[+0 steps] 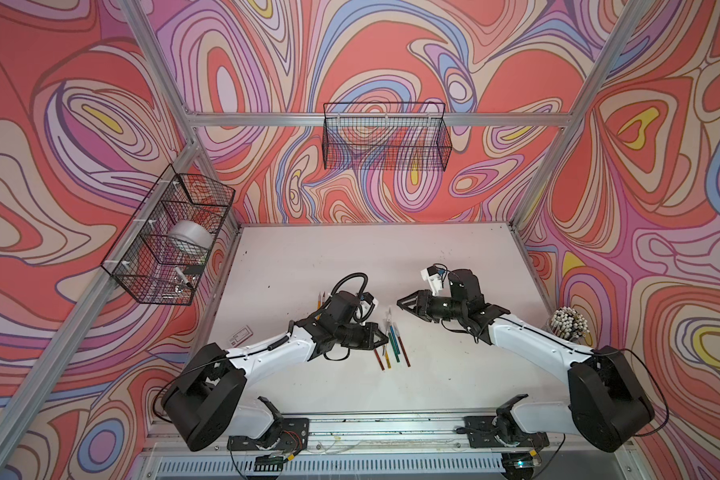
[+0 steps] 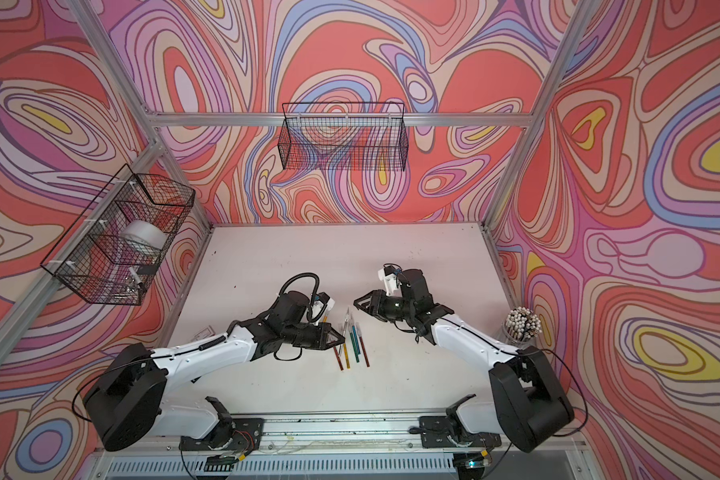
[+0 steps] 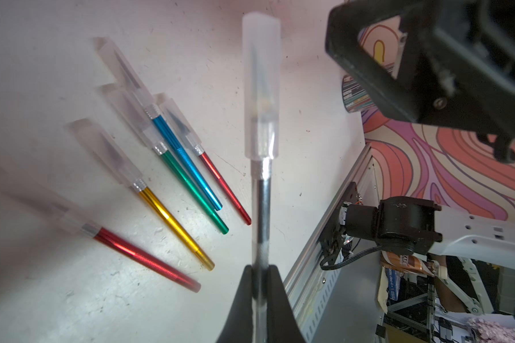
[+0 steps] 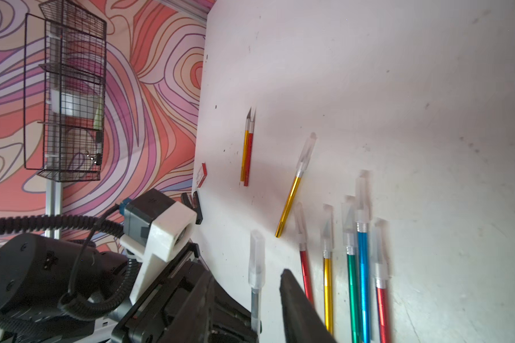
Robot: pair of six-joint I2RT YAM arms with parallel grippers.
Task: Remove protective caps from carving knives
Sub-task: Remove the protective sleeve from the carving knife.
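The left gripper (image 3: 260,271) has its fingers pinched tight on the handle of a silver knife (image 3: 262,213) and holds it above the bench (image 1: 350,257), blade end pointing toward the right gripper (image 1: 404,305). The translucent cap (image 3: 260,89) sits fully over the blade. The right gripper's fingers stand partly apart and grip nothing; in the left wrist view they are clear of the cap, off to one side of it. Just beside the left gripper, five capped knives (image 3: 191,188) lie on the bench in a loose fan: red, gold, green, blue, red, with the blue and green touching. A sixth capped knife (image 4: 290,199), gold, lies a little apart from them. Near the left arm's wrist, two bare knives (image 4: 246,154), gold and red, lie touching side by side with their blades exposed. A cup of white-tipped sticks (image 1: 568,326) stands on the bench by the right arm
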